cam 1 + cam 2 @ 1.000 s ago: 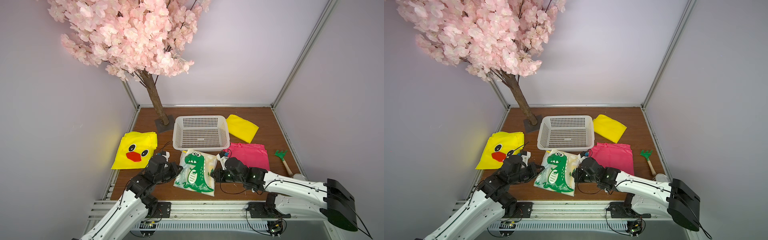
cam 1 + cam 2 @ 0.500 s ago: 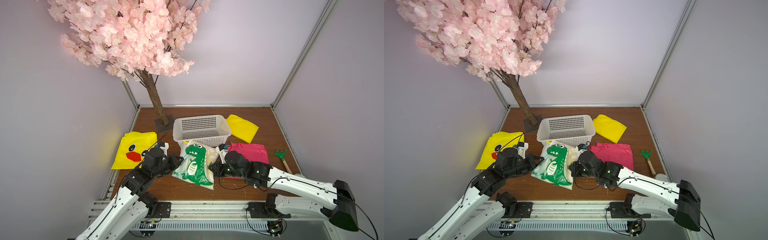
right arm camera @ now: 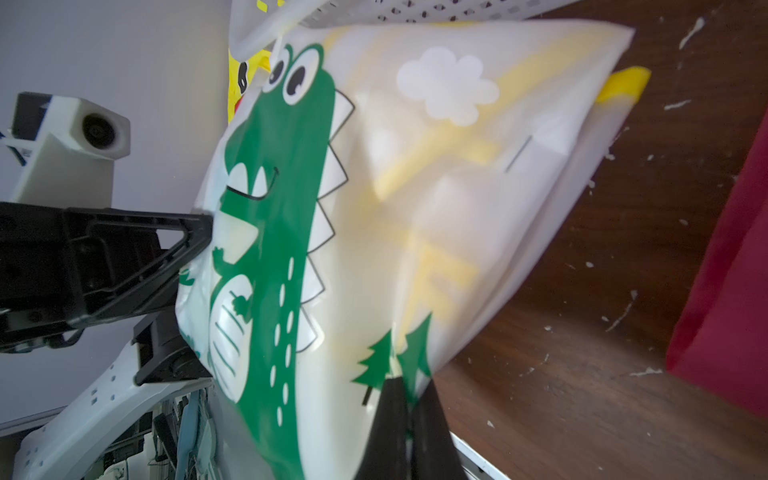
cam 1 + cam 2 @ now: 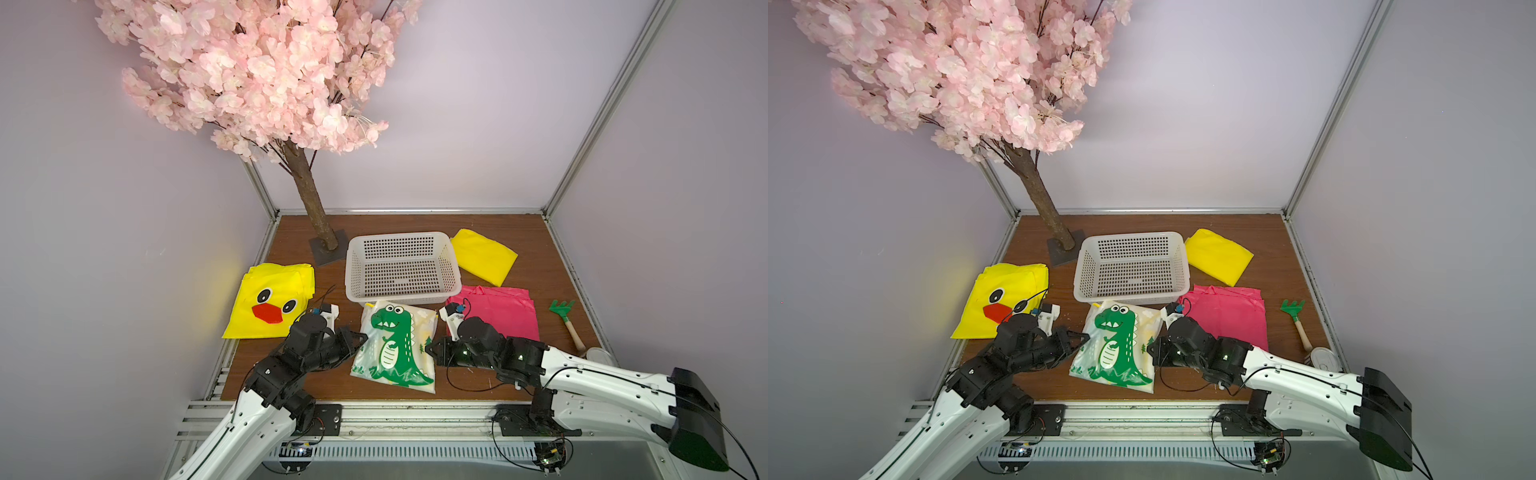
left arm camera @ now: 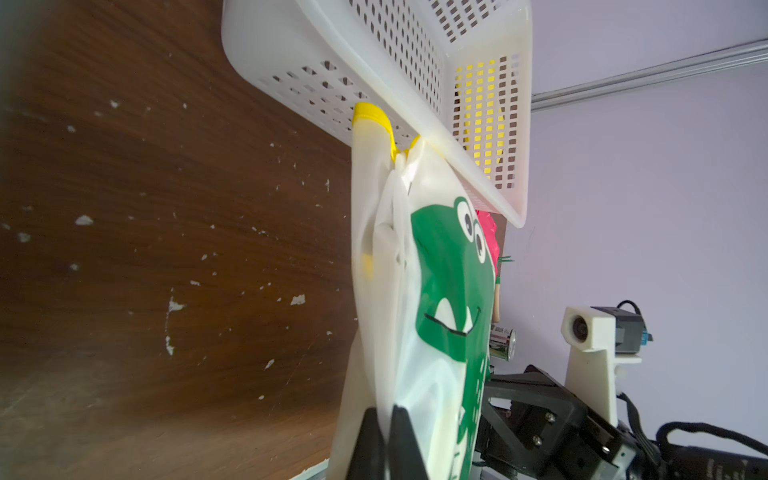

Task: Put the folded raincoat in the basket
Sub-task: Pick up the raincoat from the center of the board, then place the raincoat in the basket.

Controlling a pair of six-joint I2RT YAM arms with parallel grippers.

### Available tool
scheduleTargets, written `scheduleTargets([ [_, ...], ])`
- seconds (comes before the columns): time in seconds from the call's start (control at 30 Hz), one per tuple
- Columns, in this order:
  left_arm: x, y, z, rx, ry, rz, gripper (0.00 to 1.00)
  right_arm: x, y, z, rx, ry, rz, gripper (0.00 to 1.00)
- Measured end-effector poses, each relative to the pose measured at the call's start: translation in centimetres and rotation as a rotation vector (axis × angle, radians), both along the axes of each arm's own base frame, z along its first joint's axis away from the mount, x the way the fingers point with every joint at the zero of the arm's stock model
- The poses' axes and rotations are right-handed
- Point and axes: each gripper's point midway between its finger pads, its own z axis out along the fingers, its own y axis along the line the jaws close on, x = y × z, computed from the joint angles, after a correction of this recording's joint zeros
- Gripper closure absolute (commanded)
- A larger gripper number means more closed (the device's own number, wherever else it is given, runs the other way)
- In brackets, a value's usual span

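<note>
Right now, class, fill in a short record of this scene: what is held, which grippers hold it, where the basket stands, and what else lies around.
held item: dinosaur raincoat, folded, gripped at both side edges
left gripper: shut on its left edge
right gripper: shut on its right edge
basket: empty, right behind the raincoat, whose far edge meets its near wall
task state: raincoat not yet in basket
other items: duck raincoat, pink raincoat, yellow raincoat, green rake, blossom tree
</note>
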Motion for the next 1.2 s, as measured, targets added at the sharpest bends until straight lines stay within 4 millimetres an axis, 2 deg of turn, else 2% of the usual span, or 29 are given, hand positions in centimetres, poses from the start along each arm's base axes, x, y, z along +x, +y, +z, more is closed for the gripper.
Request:
scheduleTargets([
  [0.13,-0.7,0.0,-1.1,-0.006,0.030,-0.013,0.99,-0.5,-0.4,-0.9,-0.002,0.021,0.002,1.00],
  [0.33,-1.3,0.2,-1.8,-0.020,0.036,-0.013,0.99,-0.7,-0.3,-0.4,0.021,0.025,0.008,1.00],
  [0.6,-2.1,0.3,-1.3,-0.041,0.040,-0.022,0.99,-1.1,-0.7,0.7,0.048,0.018,0.016,1.00],
  [0.77,-1.9,0.1,1.8,-0.050,0.009,-0.031,0.99,-1.2,-0.6,2.1,0.058,0.009,0.024,1.00],
  [0.93,-0.6,-0.1,5.9,-0.041,-0.066,-0.026,0.99,-0.4,0.2,5.5,0.077,-0.039,0.022,1.00],
  [1.03,0.4,0.0,7.6,-0.014,-0.105,-0.007,0.99,0.5,0.8,7.4,0.072,-0.082,0.014,1.00],
  [1.2,3.1,-0.4,8.5,0.048,-0.152,0.017,0.99,3.1,1.3,9.0,0.048,-0.137,-0.018,1.00],
])
